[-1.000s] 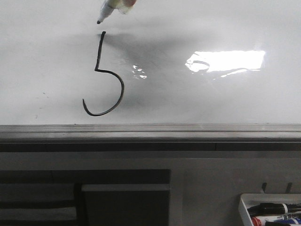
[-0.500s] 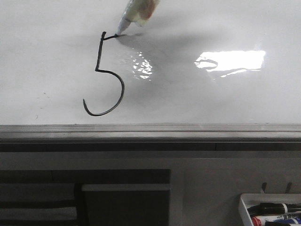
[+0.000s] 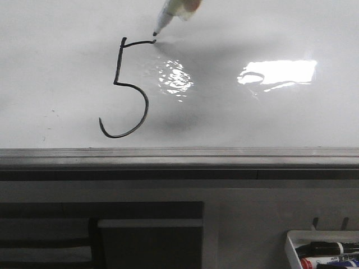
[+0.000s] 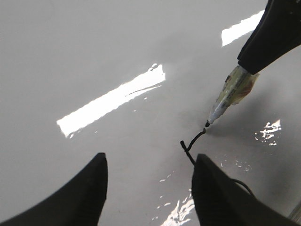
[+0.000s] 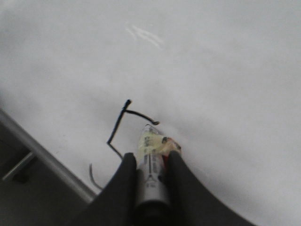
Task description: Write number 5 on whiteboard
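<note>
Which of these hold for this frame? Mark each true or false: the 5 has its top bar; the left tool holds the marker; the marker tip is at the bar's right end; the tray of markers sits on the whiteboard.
1. The number 5 has a top bar: true.
2. The left tool holds the marker: false; it is open and empty, and the right tool grips it.
3. The marker tip is at the bar's right end: true.
4. The tray sits on the whiteboard: false; it is below the ledge.

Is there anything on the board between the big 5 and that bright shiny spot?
No. In the front view, only bare whiteboard with small glare flecks lies between the number 5 and the bright glare patch.
</note>
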Motion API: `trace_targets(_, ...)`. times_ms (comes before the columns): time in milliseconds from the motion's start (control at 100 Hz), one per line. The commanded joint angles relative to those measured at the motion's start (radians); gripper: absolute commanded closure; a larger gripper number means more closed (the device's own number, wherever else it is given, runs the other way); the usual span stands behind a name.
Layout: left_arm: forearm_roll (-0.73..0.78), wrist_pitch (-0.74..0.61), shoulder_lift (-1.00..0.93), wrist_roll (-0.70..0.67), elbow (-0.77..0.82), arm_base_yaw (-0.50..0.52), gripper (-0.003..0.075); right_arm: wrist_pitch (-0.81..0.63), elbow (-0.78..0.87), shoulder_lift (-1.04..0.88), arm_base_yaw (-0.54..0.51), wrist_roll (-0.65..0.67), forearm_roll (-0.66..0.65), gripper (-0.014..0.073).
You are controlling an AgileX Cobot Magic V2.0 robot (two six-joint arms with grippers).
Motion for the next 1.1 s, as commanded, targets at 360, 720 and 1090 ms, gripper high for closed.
trace_targets(360,0.107,-0.261,0.279,-0.009,-0.055,-0.167,0.0354,0.089,-0.029,-0.055,0.218,-0.034,-0.015,0.0655)
trace_targets(720,0.13,-0.263,0.351,-0.009,-0.074,-0.171,0.0355,0.101,-0.029,-0.053,0.242,-0.034,0.014,0.0655)
trace_targets(1090,0.146,-0.265,0.376,-0.009,-0.074,-0.207,0.0741,0.124,-0.029,-0.046,0.242,-0.034,0.035,0.0655)
